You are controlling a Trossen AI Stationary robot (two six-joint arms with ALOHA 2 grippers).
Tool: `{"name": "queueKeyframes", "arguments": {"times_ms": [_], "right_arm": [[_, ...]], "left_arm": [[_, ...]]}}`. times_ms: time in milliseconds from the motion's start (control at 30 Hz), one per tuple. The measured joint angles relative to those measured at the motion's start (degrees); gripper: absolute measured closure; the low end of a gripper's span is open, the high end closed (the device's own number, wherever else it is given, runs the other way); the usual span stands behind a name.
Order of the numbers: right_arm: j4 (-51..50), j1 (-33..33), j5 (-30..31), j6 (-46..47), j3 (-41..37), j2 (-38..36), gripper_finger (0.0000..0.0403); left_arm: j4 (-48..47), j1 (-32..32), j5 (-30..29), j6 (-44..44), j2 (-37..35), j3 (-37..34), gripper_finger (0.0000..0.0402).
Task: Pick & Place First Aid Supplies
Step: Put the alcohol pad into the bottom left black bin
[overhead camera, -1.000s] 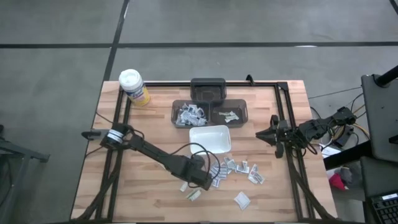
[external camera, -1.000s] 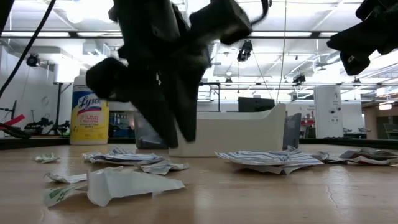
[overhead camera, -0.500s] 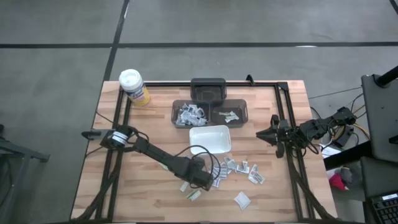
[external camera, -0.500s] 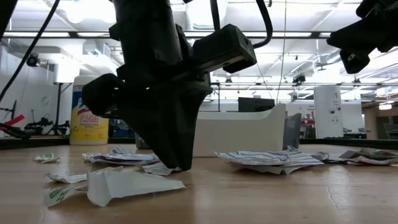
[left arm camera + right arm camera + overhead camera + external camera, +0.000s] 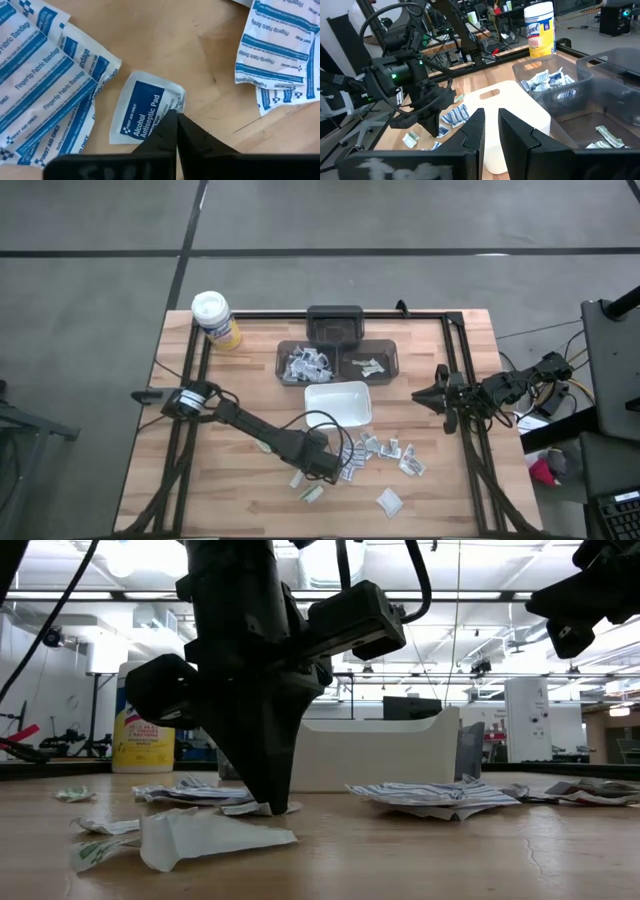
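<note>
The left gripper (image 5: pixel 333 470) is pressing down on the desk (image 5: pixel 240 490) among the loose packets (image 5: pixel 385 448), just in front of the white tray (image 5: pixel 338 402). In the left wrist view its fingers (image 5: pixel 170 132) are closed together on the edge of one packet (image 5: pixel 142 111) — a small white pouch with a blue label reading alcohol antiseptic pad — which is lying flat on the wood beside a fan of fingertip bandage packets (image 5: pixel 42 85). In the low view the fingers are meeting at a point right at that packet's edge.

The step in hand looks like the pick: the pinch is made, the lift is not yet begun. The next move is calling for a straight, gentle rise — the grip is on a thin corner only, so a quick swing could let it slip — then a carry over the tray to the dark bins (image 5: pixel 338 361) at the back, where similar packets are already sitting.

The right gripper (image 5: pixel 432 397) is waiting in the air at the desk's right edge, its fingers (image 5: pixel 472 131) standing slightly apart and holding nothing.
</note>
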Motion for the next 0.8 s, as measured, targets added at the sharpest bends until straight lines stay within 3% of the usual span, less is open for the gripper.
{"name": "queueKeyframes", "arguments": {"times_ms": [300,467,800], "right_arm": [[-0.06,0.0,0.0,0.0,0.02,0.0,0.0351],[-0.02,-0.02,0.0,0.0,0.02,0.0,0.0351],[-0.04,-0.01,-0.02,0.02,0.04,0.0,0.0351]], "left_arm": [[1.35,0.1,-0.98,1.41,-3.79,0.25,0.0401],[-0.11,-0.03,-4.51,1.71,-6.42,1.23,0.0401],[-0.69,0.02,-5.2,3.35,-7.31,3.37,0.0401]]}}
